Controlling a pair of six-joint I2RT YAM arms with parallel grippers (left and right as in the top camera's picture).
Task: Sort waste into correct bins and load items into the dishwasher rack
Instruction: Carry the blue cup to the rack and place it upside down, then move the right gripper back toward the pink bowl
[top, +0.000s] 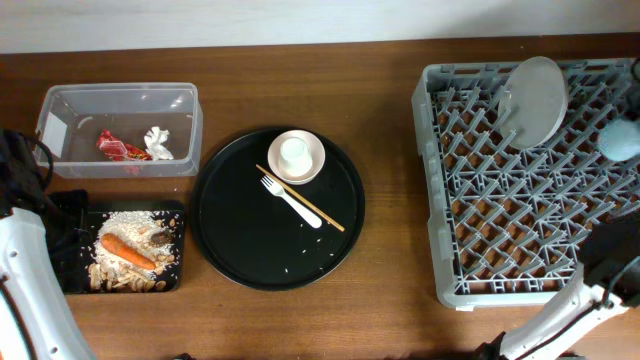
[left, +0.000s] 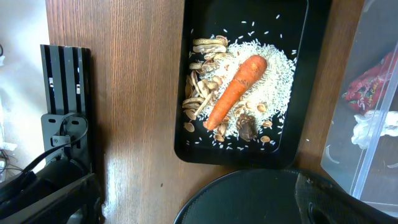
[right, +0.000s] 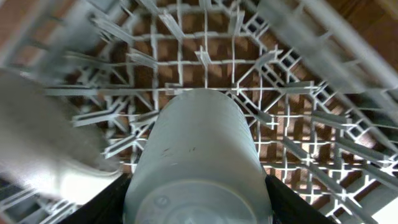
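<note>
Left hand (left: 199, 208): I am reading it as released, with its fingers (left: 339, 198) spread wide and nothing between them. It is hovering over the black rectangular tray.
Clear tub (top: 60, 100): it is sitting on the bench (top: 390, 100), left of the round black tray and towards the far side.
Red wrapper (top: 118, 148) and white tissue (top: 158, 142): both are lying inside the clear tub, the tissue on the side nearer the round black tray.
Black rectangular tray (top: 70, 285): it is resting just left of the round black tray, close to its rim.
Rice (top: 125, 222), carrot (top: 128, 252), dark lump (left: 247, 127): all are lying in the black rectangular tray. The carrot is lying across the rice, and the lump is sitting on its round-tray side.
Bowl (top: 297, 156): it is sitting on the round black tray, near its far rim.
Fork (top: 290, 198) and chopsticks (top: 325, 215): they are lying side by side near the middle of the round black tray, just in front of the bowl.
Dishwasher rack (top: 480, 250): it is standing right of the round black tray, apart from it.
Plate (top: 535, 100): it is leaning among the rack's pegs, right of the round black tray and towards the far side.
Right hand (right: 196, 186): I am seeing it grasping the light blue cup (right: 199, 162), a finger pressing each side. It is over the rack grid, far right of the round black tray.
</note>
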